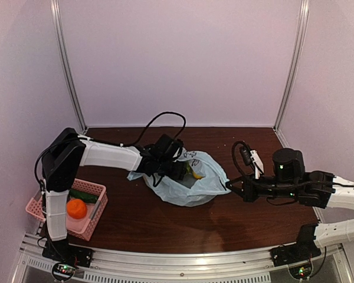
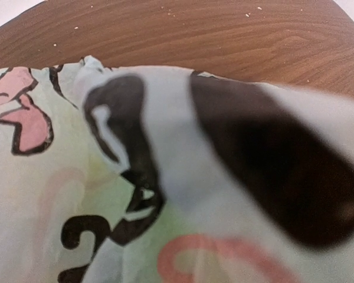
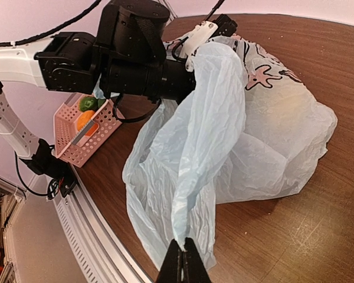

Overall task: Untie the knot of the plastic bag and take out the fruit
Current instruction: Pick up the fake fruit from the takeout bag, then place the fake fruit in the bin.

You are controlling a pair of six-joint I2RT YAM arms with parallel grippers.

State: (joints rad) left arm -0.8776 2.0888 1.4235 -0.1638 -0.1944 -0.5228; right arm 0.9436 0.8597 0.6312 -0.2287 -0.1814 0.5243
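Note:
The pale blue plastic bag point(image 1: 194, 184) lies mid-table, its mouth open toward the left. No knot shows. A yellow fruit point(image 1: 196, 173) peeks from the mouth. My left gripper point(image 1: 178, 168) is pushed into the mouth, its fingers hidden by plastic. The left wrist view is filled with printed bag film point(image 2: 183, 177). My right gripper point(image 3: 184, 244) is shut on the end of a twisted handle strip point(image 3: 203, 153) of the bag point(image 3: 277, 135), pulled out to the right. It also shows in the top view point(image 1: 231, 187). An orange fruit point(image 1: 76, 208) and a dark green cucumber-like one point(image 1: 82, 196) lie in the basket.
The pink perforated basket point(image 1: 95, 219) stands at the near left by the left arm's base and shows in the right wrist view point(image 3: 71, 147). A black cable point(image 1: 159, 121) loops above the left arm. The metal rail point(image 1: 183, 259) runs along the near edge.

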